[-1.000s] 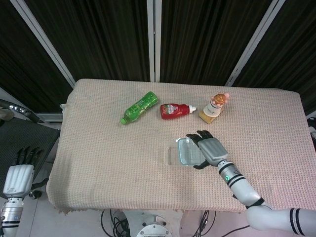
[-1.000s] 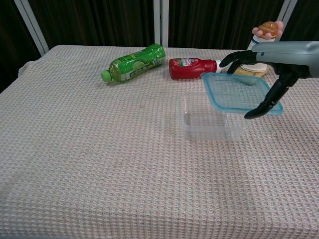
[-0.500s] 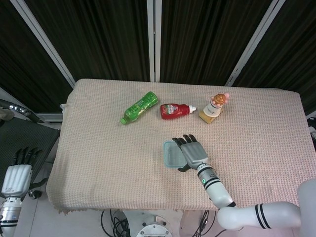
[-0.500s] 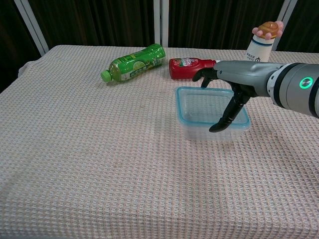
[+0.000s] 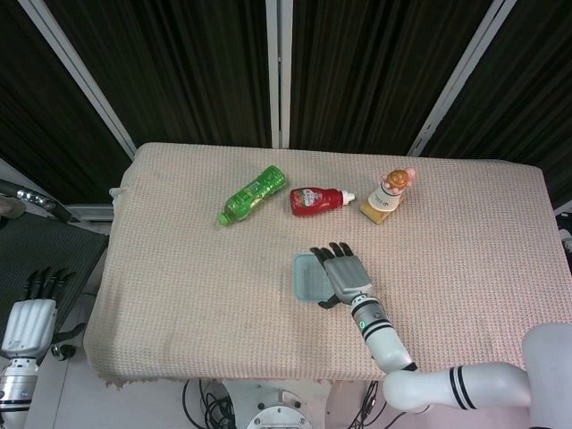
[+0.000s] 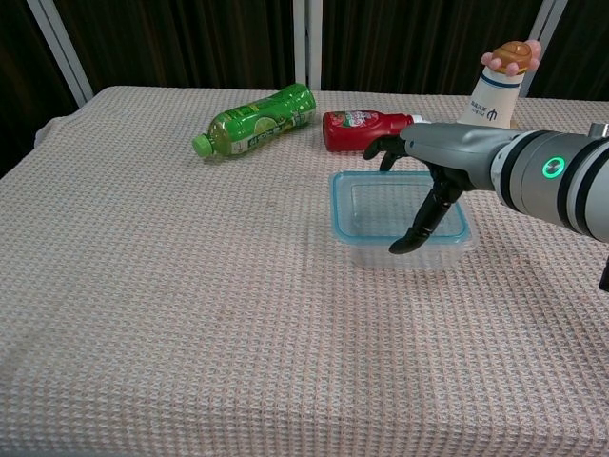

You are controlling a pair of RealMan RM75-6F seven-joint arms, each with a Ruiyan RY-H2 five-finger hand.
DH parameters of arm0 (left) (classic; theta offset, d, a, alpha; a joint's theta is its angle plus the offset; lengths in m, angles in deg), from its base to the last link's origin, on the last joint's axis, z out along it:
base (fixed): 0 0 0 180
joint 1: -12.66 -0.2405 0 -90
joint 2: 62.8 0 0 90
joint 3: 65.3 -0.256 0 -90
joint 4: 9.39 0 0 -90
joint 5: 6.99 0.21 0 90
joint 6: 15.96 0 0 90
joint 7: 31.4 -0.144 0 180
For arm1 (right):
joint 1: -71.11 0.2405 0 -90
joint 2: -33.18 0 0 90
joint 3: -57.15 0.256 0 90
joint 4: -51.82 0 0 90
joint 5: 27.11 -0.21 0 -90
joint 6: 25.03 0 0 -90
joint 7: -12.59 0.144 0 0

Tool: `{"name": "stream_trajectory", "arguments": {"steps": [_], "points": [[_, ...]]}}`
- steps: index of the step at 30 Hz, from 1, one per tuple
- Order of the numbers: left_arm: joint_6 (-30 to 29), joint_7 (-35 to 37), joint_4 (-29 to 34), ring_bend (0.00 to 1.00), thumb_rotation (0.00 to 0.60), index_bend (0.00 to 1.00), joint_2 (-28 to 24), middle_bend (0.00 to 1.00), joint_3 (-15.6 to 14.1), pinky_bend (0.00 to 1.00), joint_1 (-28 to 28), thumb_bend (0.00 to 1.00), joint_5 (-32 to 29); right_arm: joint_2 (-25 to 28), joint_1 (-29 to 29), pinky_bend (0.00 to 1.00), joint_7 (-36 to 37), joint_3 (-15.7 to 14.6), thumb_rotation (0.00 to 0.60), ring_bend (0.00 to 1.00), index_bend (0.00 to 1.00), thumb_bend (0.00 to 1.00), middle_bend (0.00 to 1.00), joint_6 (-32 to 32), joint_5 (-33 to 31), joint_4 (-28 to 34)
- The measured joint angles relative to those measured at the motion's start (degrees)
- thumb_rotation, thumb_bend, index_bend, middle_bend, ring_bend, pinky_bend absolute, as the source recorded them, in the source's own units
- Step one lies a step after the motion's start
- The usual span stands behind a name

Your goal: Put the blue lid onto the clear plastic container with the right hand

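Right hand (image 6: 419,181) of mine is over the blue lid (image 6: 357,205), fingers across its far side and thumb reaching down at the near edge, so I read it as holding the lid, though whether the grip has begun to slacken I cannot tell. A second ago the lid hung tilted off to the right of the clear plastic container (image 6: 400,249), well short of covering it; now it has slid left and lies across the container's opening, its blue rim lined up with the walls in the chest view, just right of frame centre. In the head view the lid (image 5: 307,278) shows as a blue rectangle below the middle of the frame with my hand (image 5: 344,273) overlapping its right side. That tells me placement is nearly done; what I judge is left is a press to seat the rim and then letting go. My left hand (image 5: 31,313) hangs at the lower left edge of the head view, off the table, fingers apart and empty
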Motion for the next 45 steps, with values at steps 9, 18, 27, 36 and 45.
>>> {"name": "stream_trajectory", "arguments": {"steps": [9, 18, 27, 36, 45], "points": [[0.35, -0.06, -0.08, 0.00, 0.600, 0.16, 0.14, 0.10, 0.03, 0.03, 0.13, 0.00, -0.10, 0.43, -0.85, 0.00, 1.33, -0.58, 0.600, 0.05, 0.10, 0.16, 0.40, -0.10, 0.38, -0.13], [0.79, -0.05, -0.28, 0.00, 0.600, 0.16, 0.30, 0.10, 0.11, 0.03, 0.43, 0.00, -0.13, 1.14, -1.69, 0.00, 1.92, -1.18, 0.600, 0.05, 0.10, 0.16, 0.40, -0.52, 1.29, 0.44], [0.93, 0.01, -0.39, 0.00, 0.600, 0.16, 0.40, 0.10, 0.01, 0.03, 0.32, 0.00, -0.35, 0.61, -1.81, 0.00, 2.40, -1.12, 0.600, 0.05, 0.11, 0.16, 0.40, 0.13, 1.20, -1.00], [0.85, 0.16, -0.59, 0.00, 0.600, 0.16, 0.55, 0.10, -0.04, 0.03, 0.20, 0.00, -0.39, 0.12, -1.85, 0.00, 2.31, -1.28, 0.600, 0.05, 0.10, 0.16, 0.39, 0.20, 1.89, -1.70], [0.79, 0.48, -1.01, 0.00, 0.600, 0.16, 0.88, 0.10, -0.01, 0.03, 0.21, 0.00, -0.32, 0.33, -2.37, 0.00, 2.84, -1.66, 0.600, 0.02, 0.00, 0.08, 0.24, 0.56, 3.04, -1.60]]}}
